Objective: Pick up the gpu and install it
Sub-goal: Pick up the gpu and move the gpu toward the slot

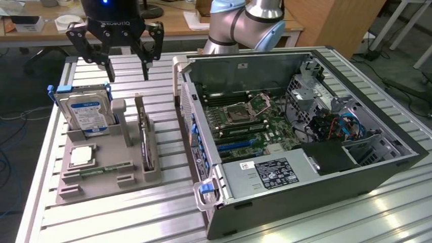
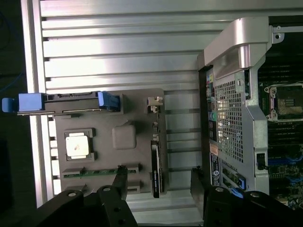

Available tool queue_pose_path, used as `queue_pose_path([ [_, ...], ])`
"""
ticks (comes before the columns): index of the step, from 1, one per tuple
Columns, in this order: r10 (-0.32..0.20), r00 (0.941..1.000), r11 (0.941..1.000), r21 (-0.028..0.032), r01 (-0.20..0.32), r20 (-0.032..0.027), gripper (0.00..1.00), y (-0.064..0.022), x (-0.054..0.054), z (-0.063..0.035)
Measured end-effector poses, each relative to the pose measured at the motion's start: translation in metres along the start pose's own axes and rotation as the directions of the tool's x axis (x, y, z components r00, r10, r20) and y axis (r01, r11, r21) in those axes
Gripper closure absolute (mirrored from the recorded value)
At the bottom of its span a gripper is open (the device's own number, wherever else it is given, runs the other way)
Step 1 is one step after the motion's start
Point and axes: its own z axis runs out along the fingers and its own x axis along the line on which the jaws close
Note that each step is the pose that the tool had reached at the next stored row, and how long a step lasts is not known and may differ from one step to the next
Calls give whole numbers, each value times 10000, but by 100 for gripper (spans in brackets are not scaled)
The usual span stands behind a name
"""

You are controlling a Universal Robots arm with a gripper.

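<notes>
Holds the gripper spread wide, nothing between the fingers, pointing straight down. Hovers well above the far end of the gray holder, touching nothing. Leaves the gpu below and apart from the fingers, standing on its long edge in the holder's slot on the side nearest the open computer case. In the wrist view, places the gpu roughly under the gap of the gripper, seen edge-on. Shares the holder with a hard drive upright at the exterior view's left, plus a processor chip lying flat and a memory stick standing on its long edge. Reaches in from the arm, bent behind the case, over the slatted metal table.
</notes>
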Motion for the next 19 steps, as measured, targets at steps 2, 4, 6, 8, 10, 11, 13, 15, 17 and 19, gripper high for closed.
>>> queue_pose_path([
  [2,-7,10000,10000,2,7,-2,35,-2,2,-1],
  [4,-50,10000,10000,6,50,-3,35,-4,3,-1],
  [6,-169,9999,9999,33,169,-8,35,-7,3,-2],
  [8,-357,9994,9994,42,357,-15,35,-8,3,1],
  [10,-579,9983,9983,36,579,-23,35,-11,4,22],
  [11,-681,9977,9977,34,681,-28,35,-11,4,39],
  [13,-737,9973,9973,32,737,-31,35,-14,5,75],
  [15,-747,9972,9972,32,747,-32,35,-22,4,110],
  [17,-745,9972,9972,32,745,-32,35,-38,4,141],
  [19,-744,9972,9972,33,744,-33,35,-58,4,164],
])
